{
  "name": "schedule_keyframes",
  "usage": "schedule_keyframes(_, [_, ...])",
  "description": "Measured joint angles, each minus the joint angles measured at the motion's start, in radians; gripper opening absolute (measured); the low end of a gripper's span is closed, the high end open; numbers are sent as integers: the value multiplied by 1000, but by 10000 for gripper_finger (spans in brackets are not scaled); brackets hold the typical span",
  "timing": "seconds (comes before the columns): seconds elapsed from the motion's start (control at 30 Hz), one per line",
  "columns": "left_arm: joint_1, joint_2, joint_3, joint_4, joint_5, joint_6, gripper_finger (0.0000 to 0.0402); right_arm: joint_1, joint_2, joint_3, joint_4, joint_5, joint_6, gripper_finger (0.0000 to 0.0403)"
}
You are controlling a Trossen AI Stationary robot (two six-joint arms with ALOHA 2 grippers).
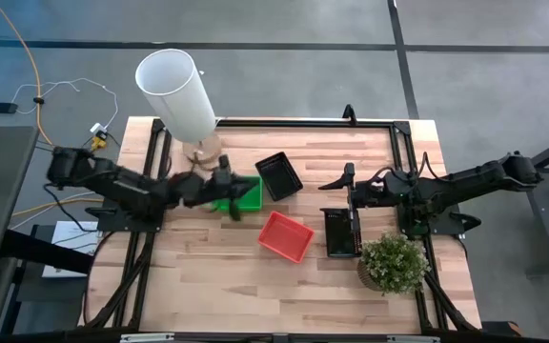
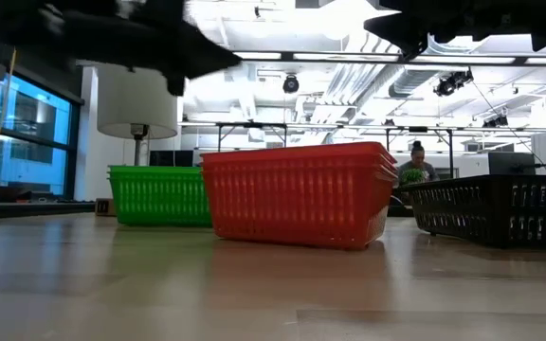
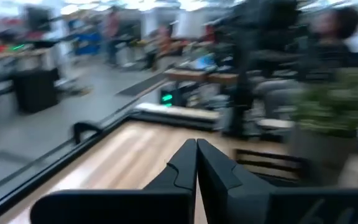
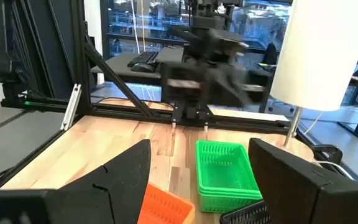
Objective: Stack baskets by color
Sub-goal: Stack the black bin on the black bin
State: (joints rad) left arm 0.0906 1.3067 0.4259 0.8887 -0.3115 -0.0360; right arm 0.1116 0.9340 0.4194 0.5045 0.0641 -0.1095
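The left gripper (image 1: 225,181) sits left of centre in the overhead frame, clenched tight with nothing between its fingers (image 3: 191,165), which meet in a single seam in its own wrist view; it hangs over the green basket (image 1: 239,193), whose near edge is partly hidden under it. The right gripper (image 1: 348,187) is right of centre with its jaws spread wide and empty, poised well above the upper end of a black basket (image 1: 341,232) that lies lengthwise to the left of the plant (image 1: 393,263) at lower right. A second black basket (image 1: 278,175) rests at an angle just above centre, close beside the green one. The red basket (image 1: 285,235) lies tilted a little below centre, between the green one and the lengthwise black one. From table height the red basket shows more than one rim, so it looks like a nested stack, with the green one behind it to the left and a black one off to the right. The white lamp (image 1: 176,92) stands at upper left on the table (image 1: 217,286).
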Motion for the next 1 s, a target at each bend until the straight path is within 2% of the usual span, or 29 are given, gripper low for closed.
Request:
schedule_keyframes(0.1, [-88, -89, -53, 21, -7, 33, 0, 0, 0, 0, 0, 2, 0, 259])
schedule_keyframes(0.2, [-157, -156, -77, 22, -59, 72, 0, 0, 0, 0, 0, 13, 1, 259])
schedule_keyframes(0.4, [-214, -252, -85, -28, -77, 155, 0, 0, 1, 0, 0, 41, 1, 259])
schedule_keyframes(1.0, [-236, -279, -85, -56, -78, 142, 0, 0, 2, 0, -8, 41, 8, 259])
